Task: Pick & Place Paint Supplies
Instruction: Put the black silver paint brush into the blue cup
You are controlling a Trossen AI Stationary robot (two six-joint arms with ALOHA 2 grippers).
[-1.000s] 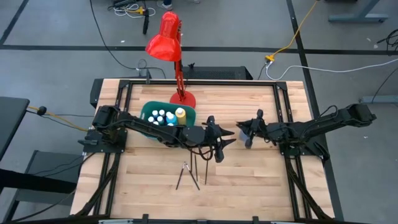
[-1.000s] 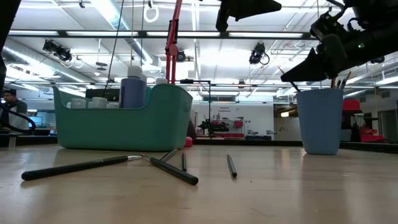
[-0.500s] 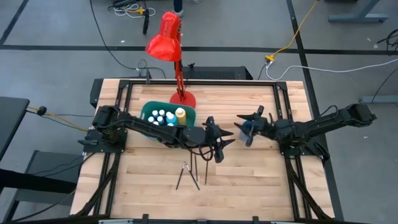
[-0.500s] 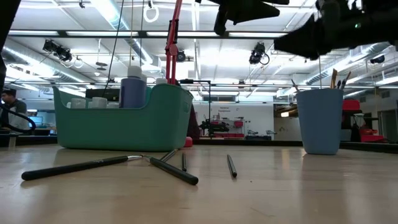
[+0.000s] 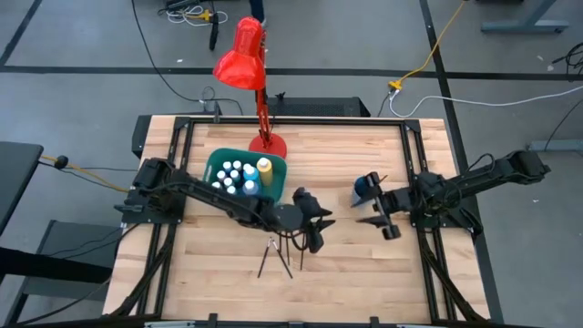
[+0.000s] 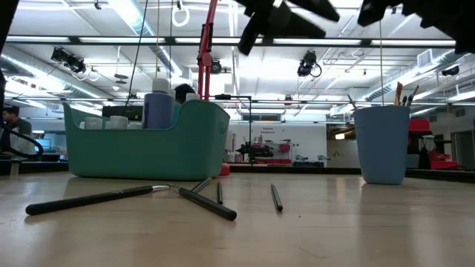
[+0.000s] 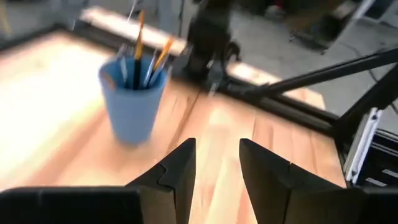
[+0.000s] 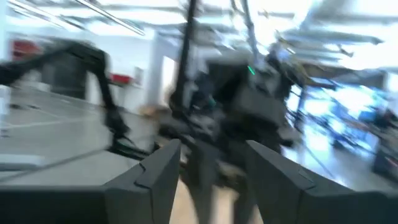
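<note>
A teal plastic bin [image 5: 221, 165] with rounded corners sits on the left half of the pale wood-plank counter [image 5: 346, 264]. Inside it stand the white-capped bottles [image 5: 235, 173] and one taller yellow bottle [image 5: 264, 167]. Just behind the bin a glossy red lamp [image 5: 242, 56] rises on its round base.

In front of the bin, several thin dark brushes [image 5: 271, 255] lie loose on the wood, two of them crossing; the low view shows their metal ferrules [image 6: 165, 188] catching the light.

The left hand [image 5: 314, 228] hovers above the counter just to the right of those brushes, its blunt black fingers [image 7: 177, 174] parted with nothing between them.

Further right stands the blue cup [image 5: 366, 186], smooth and slightly tapered, with several more brushes [image 7: 142, 55] upright in it, orange-tipped handles showing in the left wrist view.

The right hand [image 5: 386, 219] is beside the cup on its near side, clear of it, fingers [image 8: 155, 174] apart and empty.

A second ago the right hand was over the cup with its fingers nearly together; it has since opened and drawn back toward the front of the counter. The left hand has also shifted slightly forward, nearer the loose brushes. Bin, cup and loose brushes lie as before.
</note>
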